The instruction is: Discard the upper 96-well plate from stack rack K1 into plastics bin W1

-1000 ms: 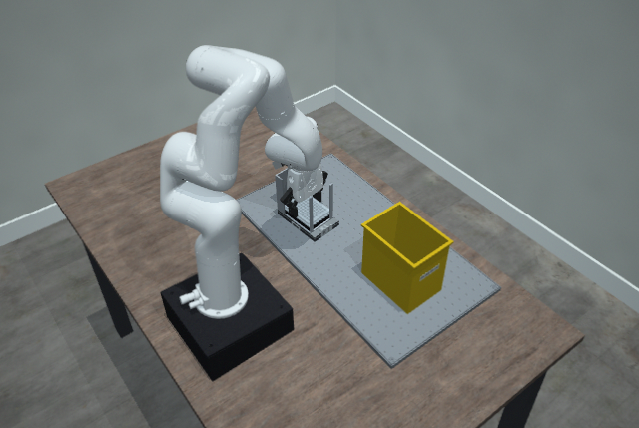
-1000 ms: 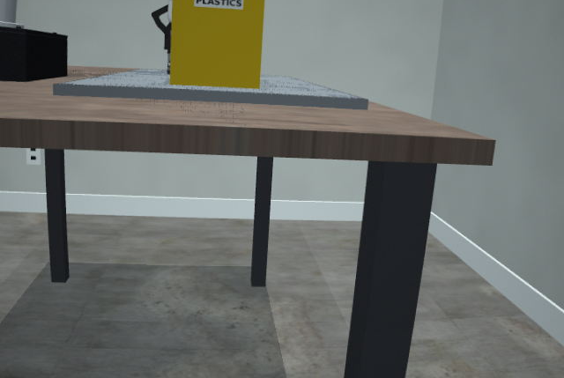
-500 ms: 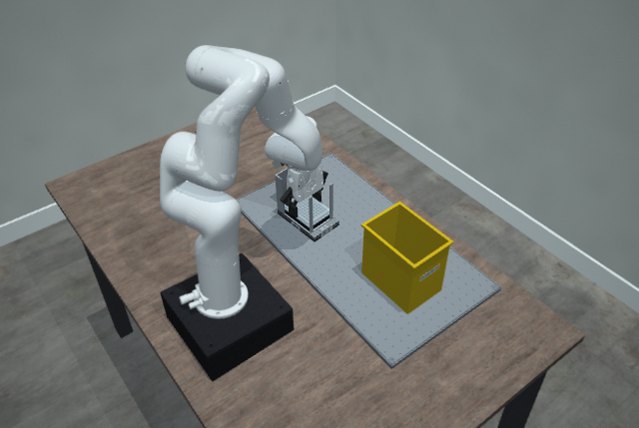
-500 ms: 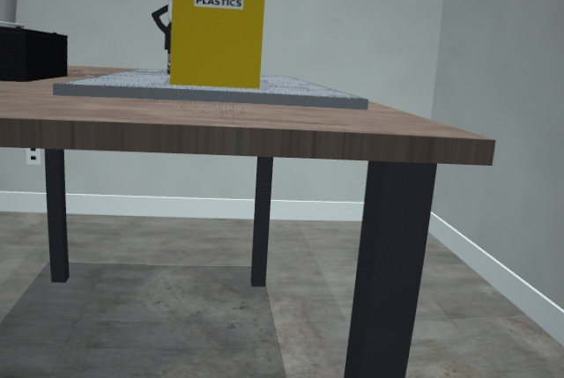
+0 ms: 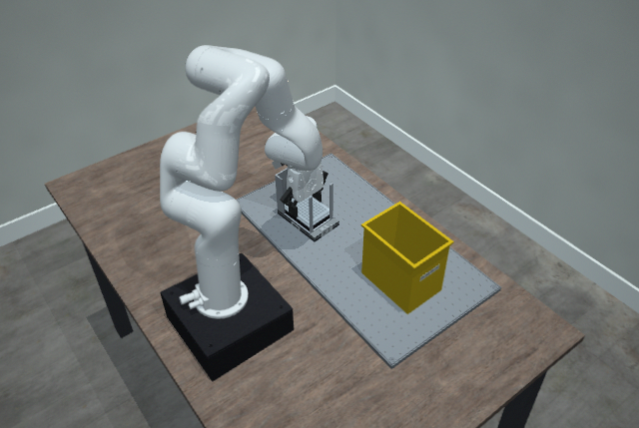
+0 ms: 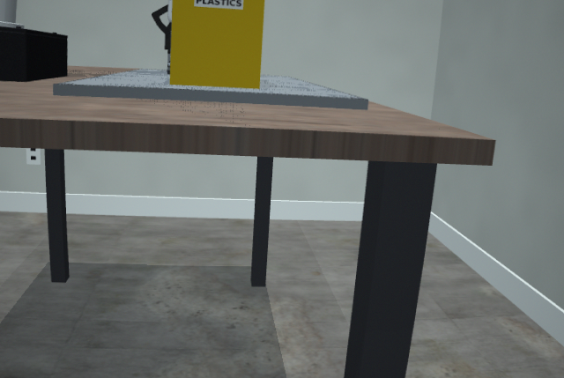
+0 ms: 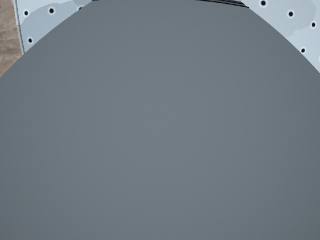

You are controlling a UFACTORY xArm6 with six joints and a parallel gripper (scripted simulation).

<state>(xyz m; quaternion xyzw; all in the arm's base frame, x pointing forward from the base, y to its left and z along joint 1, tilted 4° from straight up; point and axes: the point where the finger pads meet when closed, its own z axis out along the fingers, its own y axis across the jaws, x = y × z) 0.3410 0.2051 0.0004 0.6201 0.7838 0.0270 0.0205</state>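
Fingers of my gripper (image 5: 305,197) are down inside the stack rack K1 (image 5: 329,198), pinching the upper 96-well plate (image 5: 318,213) at nearly full spread; a round-edged grey part of my own wrist fills most of my wrist view, hiding the plate. The rack stands on the grey perforated board (image 5: 453,304) at its far left end. Plastics bin W1 (image 5: 397,263), yellow and upright, sits to the right on that board, apart from the rack. My black base block (image 5: 268,330) rests on the wooden table (image 5: 103,207).
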